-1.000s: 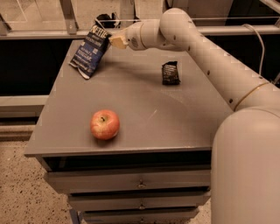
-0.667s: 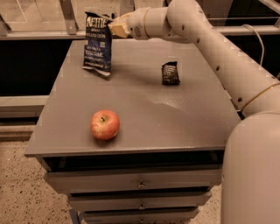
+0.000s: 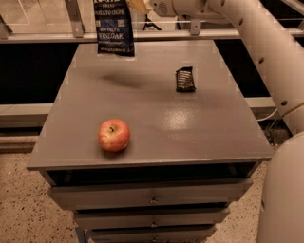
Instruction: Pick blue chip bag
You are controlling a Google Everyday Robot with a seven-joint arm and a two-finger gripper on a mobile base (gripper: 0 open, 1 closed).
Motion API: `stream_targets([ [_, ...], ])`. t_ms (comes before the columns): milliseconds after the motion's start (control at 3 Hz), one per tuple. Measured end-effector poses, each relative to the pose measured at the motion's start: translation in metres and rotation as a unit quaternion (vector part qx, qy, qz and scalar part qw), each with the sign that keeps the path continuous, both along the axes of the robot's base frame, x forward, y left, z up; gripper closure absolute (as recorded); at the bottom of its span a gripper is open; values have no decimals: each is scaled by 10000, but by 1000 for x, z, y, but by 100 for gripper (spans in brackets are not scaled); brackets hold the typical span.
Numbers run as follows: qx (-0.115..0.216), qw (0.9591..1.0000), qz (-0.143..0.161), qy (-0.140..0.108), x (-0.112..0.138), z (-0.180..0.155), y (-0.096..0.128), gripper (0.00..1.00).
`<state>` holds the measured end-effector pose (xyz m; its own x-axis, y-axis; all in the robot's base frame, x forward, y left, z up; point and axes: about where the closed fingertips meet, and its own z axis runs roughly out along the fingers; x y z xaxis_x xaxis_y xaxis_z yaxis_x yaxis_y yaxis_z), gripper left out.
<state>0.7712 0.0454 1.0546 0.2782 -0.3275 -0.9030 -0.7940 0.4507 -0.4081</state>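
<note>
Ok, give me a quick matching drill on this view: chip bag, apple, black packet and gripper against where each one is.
Things:
1. chip bag
2. apple
3. black packet
4. gripper

Places:
A. resting on the table, near half, left in view
B. at the top edge of the view, shut on the bag's upper end
C. hanging in the air over the table's far left corner, its shadow on the top below
D. lying on the table, far half, right of centre

Pairs: 1-C, 2-A, 3-D, 4-B
</note>
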Motion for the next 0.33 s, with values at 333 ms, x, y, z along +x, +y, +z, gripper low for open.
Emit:
stream_targets([
  [333, -10, 10000, 2, -60, -1, 5, -2, 100],
])
